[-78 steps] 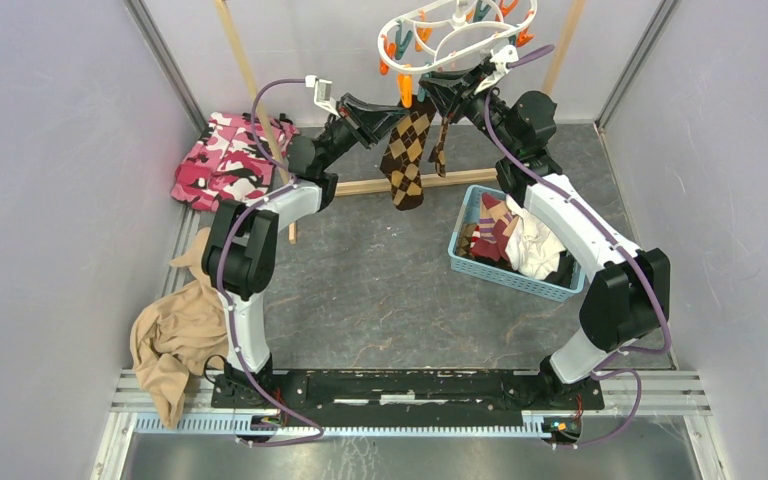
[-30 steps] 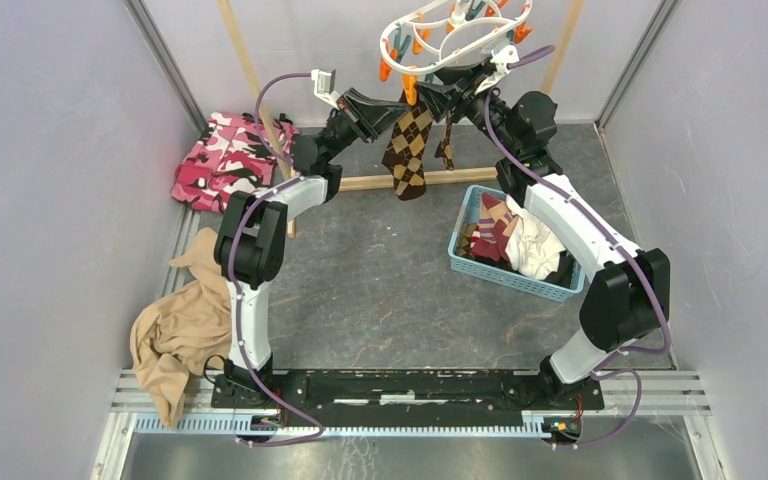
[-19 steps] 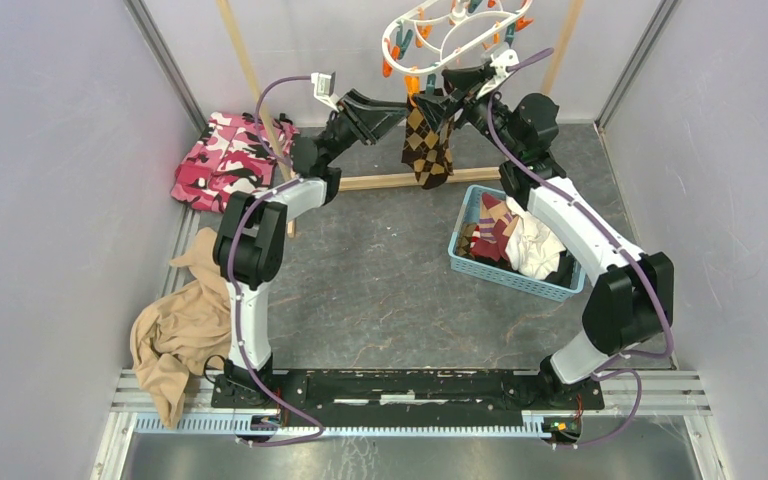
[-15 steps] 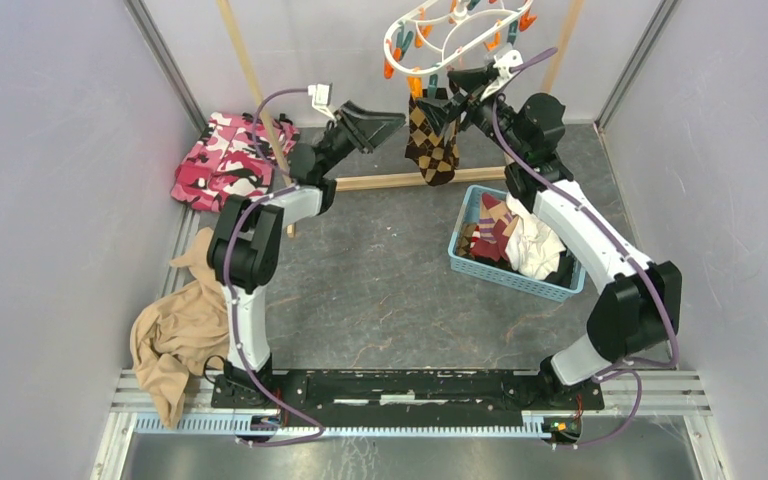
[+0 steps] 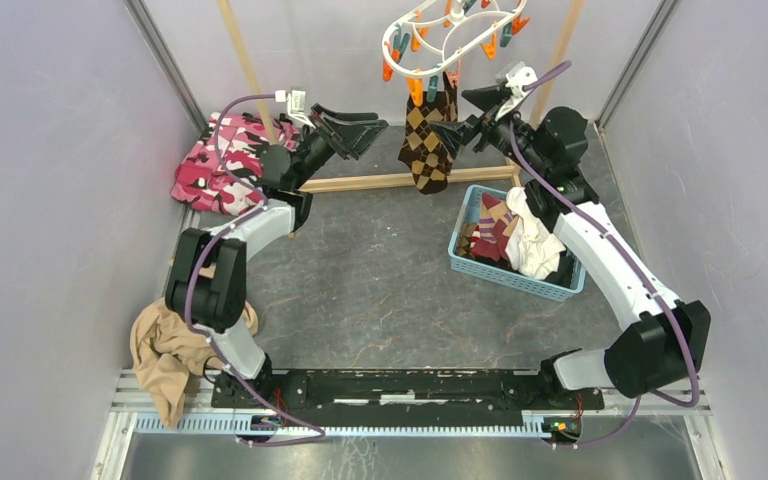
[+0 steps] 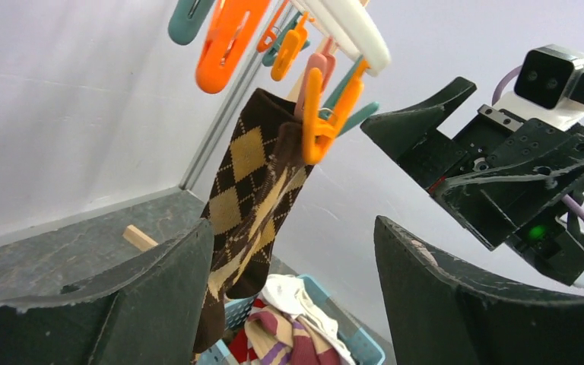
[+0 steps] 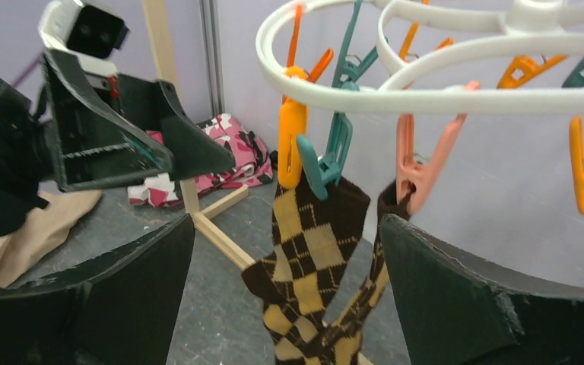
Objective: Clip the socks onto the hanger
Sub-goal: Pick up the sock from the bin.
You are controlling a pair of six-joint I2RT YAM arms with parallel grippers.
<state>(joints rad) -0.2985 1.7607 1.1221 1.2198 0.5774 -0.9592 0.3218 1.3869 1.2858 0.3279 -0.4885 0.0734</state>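
The white hanger [image 5: 452, 28] hangs at the back, and two brown argyle socks [image 5: 428, 140] dangle from its near rim, one nipped by a teal peg [image 7: 336, 156], the other by a pink peg [image 7: 418, 171]. Below the hanger and left of them, the left tool [image 5: 370, 133] has its jaws spread wide and grips nothing. Below the hanger on the right, the right tool [image 5: 450, 112] is equally wide and empty. More socks [image 5: 505, 235] lie in the blue basket [image 5: 520, 280], below and right of the hanger

A brown argyle sock [image 6: 255, 190] hangs clipped to the hanger [image 6: 357, 38] beyond the wide-spread left pincer [image 6: 289, 251].
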